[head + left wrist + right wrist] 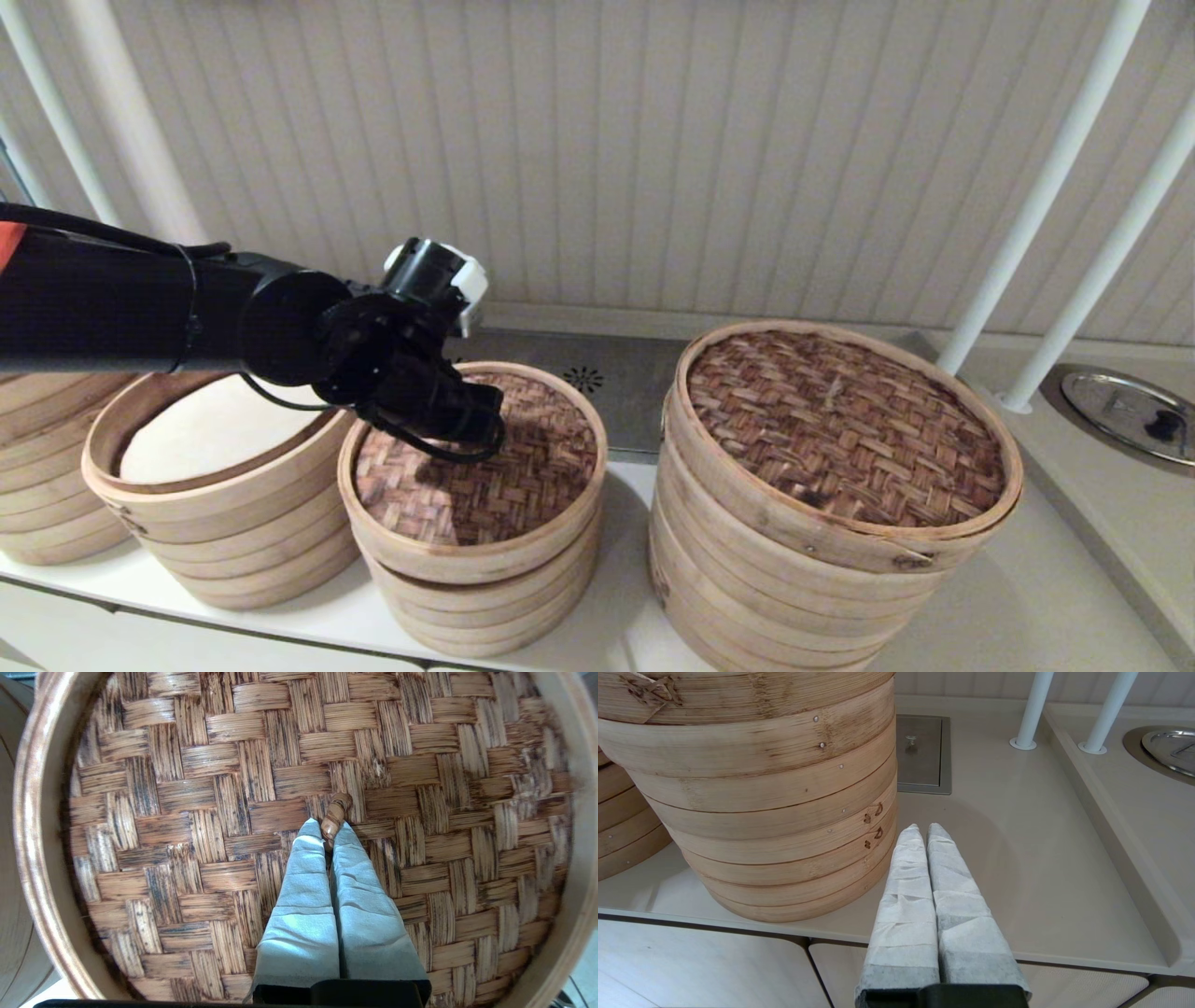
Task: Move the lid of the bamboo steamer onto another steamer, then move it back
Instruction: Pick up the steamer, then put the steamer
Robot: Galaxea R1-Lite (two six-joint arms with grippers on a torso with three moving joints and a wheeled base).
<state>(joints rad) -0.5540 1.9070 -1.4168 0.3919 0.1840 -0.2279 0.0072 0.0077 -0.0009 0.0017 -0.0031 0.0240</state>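
Cloth-wrapped left gripper (327,833) is pinching the small loop handle (335,814) of the round pinkish-tan woven bamboo steamer lid (485,476), sitting on the middle pale stack; no legible markings are showing.

The round lid of pinkish-tan woven bamboo (485,467) sits level on its pale tiers; left of it, touching, the short open steamer with white liner (210,448).

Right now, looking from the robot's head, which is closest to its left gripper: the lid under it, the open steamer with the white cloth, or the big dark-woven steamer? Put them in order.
From the left gripper, shut on the lid's loop:
1. Bamboo steamer lid, directly beneath it, touching.
2. Open steamer with white cloth, next stack on the robot's left.
3. Big dark-woven steamer, off to the robot's right, farthest.
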